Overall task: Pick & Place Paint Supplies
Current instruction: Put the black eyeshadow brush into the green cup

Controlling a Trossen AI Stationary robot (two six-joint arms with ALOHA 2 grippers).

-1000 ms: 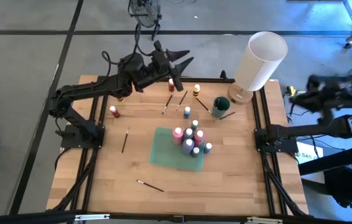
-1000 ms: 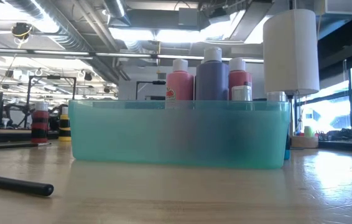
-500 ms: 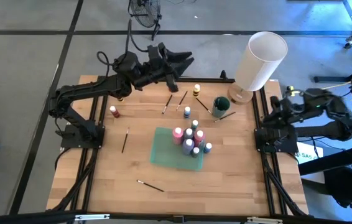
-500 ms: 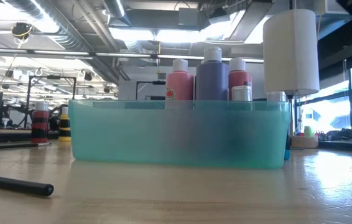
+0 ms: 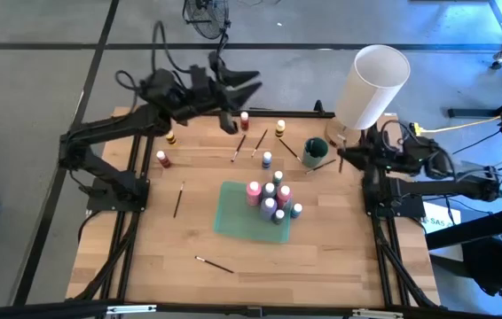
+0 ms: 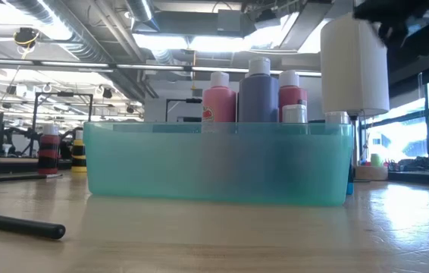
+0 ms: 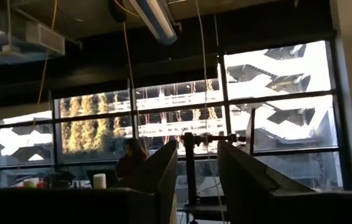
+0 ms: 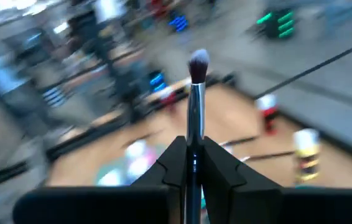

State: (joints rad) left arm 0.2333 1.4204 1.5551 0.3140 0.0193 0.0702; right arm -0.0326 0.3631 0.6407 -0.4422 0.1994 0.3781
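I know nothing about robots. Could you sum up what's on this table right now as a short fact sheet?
Surface: wooden table
Tray: teal tray, holding a cluster of paint bottles at its right end
Loose bottles: red bottle near the left edge; yellow bottle and blue bottle toward the back
Loose brushes: one left of the tray, one in front of it
Other: dark green cup, white cylinder
Left gripper: raised over the table's back edge, fingers apart, empty
Right gripper: by the right edge, shut on a brush
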